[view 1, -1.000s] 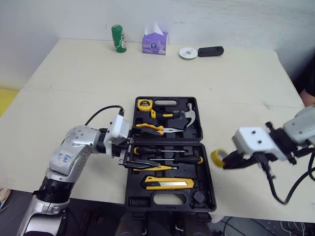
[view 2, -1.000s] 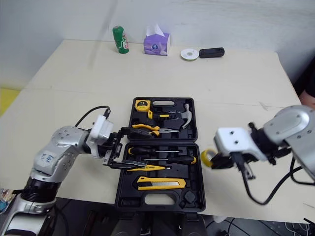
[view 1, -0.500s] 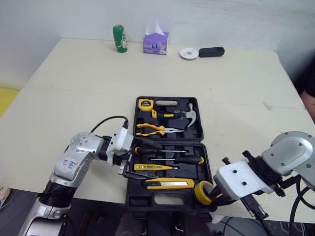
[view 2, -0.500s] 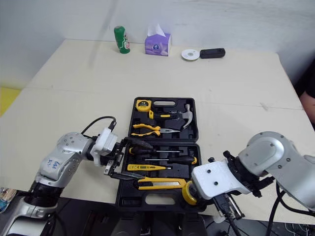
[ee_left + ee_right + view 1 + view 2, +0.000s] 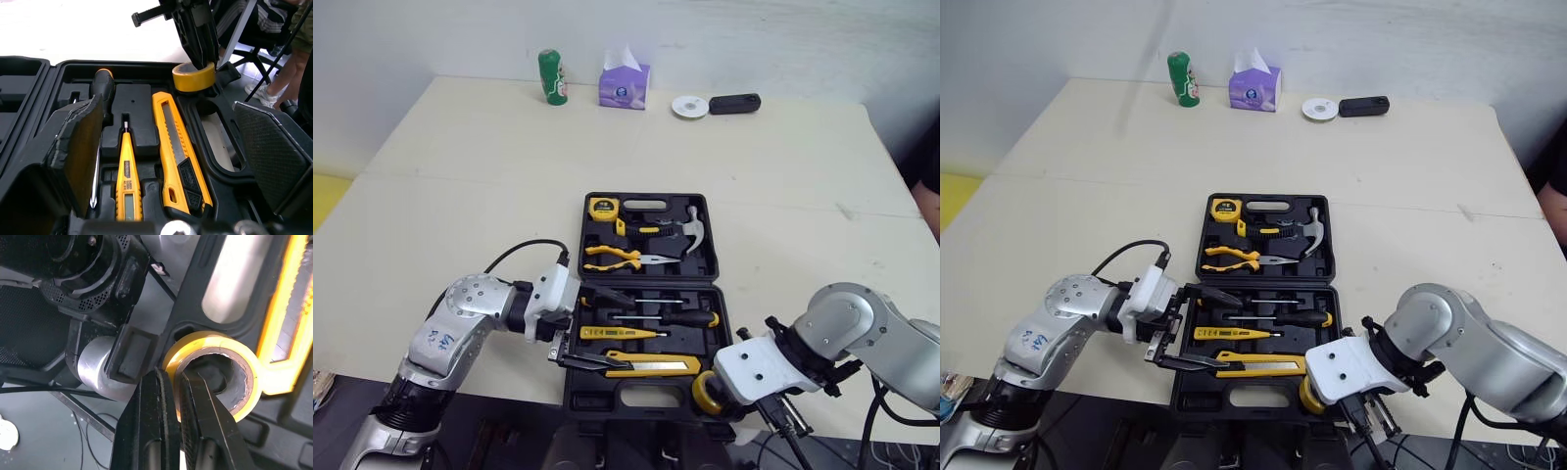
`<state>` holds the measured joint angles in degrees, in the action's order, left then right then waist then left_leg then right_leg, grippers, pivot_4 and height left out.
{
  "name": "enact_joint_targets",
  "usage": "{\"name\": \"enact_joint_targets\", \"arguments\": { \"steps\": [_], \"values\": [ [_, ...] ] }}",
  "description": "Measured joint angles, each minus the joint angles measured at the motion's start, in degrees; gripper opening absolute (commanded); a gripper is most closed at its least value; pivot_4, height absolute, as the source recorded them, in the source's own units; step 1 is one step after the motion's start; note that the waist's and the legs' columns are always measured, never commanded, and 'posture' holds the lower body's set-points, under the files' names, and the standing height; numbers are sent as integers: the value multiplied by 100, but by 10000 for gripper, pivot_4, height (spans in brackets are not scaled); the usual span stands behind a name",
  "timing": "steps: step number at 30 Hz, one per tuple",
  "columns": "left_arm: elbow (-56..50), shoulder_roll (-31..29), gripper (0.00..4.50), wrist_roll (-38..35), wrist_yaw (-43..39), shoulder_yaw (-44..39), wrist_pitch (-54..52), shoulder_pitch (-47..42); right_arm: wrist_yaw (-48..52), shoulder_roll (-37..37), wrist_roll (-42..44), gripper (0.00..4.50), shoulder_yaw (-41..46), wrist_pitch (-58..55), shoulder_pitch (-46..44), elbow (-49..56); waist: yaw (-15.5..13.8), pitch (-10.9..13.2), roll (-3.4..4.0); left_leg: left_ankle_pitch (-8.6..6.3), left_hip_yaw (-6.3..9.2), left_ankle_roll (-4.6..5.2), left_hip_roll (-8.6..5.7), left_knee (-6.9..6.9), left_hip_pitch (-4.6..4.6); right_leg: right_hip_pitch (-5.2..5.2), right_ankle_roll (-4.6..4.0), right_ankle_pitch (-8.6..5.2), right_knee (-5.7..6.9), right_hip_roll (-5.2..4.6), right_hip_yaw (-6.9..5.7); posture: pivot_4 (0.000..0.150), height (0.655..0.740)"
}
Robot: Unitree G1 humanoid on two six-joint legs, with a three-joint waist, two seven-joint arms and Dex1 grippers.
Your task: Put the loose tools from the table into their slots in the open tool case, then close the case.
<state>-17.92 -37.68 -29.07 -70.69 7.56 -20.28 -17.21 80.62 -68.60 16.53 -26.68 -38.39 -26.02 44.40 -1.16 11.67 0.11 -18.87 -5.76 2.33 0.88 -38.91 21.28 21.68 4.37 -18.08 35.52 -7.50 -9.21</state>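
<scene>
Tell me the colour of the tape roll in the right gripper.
Yellow; the tape roll shows best in the right wrist view.

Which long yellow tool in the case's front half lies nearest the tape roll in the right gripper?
The flat yellow utility knife, in the frontmost slot, its end beside the yellow tape roll; the slimmer yellow tester screwdriver lies one slot farther back.

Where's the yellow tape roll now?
The tape roll is pinched in the right gripper at the tool case's near right corner, beside the utility knife.

Case (image 5: 607, 397) — matt black plastic; tape roll (image 5: 193, 78) glossy; hammer head (image 5: 693, 227) shiny metal
</scene>
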Motion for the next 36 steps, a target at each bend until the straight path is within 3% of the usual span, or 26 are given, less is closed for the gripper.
{"name": "enact_joint_targets", "arguments": {
  "steps": [21, 26, 36],
  "values": [
    [-327, -154, 45000, -175, 235, -186, -347, 247, 173, 233, -545, 337, -246, -242, -174, -119, 24, -5, -8, -3, 5, -3, 3, -2, -3, -5, -1, -1, -1, 0, -1, 1500, 7400],
    [-436, -285, 45000, -271, 236, -272, -459, 335, 235, 273, -378, 20677, -217, -320, -178, -164, 17, -4, -8, -4, 7, -2, 3, -1, -2, -5, -1, -1, -3, 0, -2, 1500, 7400],
    [-446, -371, 45000, -273, 310, -441, -468, 494, 657, 39, 659, 20677, 699, -395, -150, -337, -7, -3, -8, -8, 10, 3, 3, 0, -1, -6, -1, -1, -9, -1, -3, 1500, 7400]
  ]
}}
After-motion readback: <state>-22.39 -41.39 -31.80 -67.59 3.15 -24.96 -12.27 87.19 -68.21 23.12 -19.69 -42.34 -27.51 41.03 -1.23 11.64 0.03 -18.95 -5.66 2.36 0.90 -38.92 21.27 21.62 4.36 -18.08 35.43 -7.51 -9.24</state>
